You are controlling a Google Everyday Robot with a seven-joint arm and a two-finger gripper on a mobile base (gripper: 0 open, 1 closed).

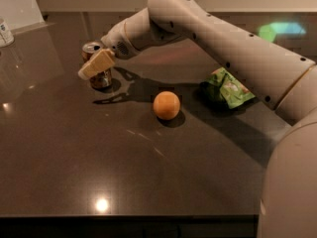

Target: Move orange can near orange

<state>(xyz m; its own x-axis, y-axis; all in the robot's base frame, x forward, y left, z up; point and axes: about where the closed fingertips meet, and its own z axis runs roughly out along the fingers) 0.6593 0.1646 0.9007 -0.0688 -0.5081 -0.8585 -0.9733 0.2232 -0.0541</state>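
Arm [213,38] reaches in from the right and slants down across the dark table [74,152]. The gripper [96,64] sits at the upright orange can [102,79], covering its upper front; it doesn't grip yet; whether it is closing, cannot tell. The can is back-left, with the orange [166,105] apart to its right. Can's label unreadable.

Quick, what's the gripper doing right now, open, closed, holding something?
Gripper: at the orange can, overlapping its side; still mostly open, not holding it yet; whether it is closing cannot be told.
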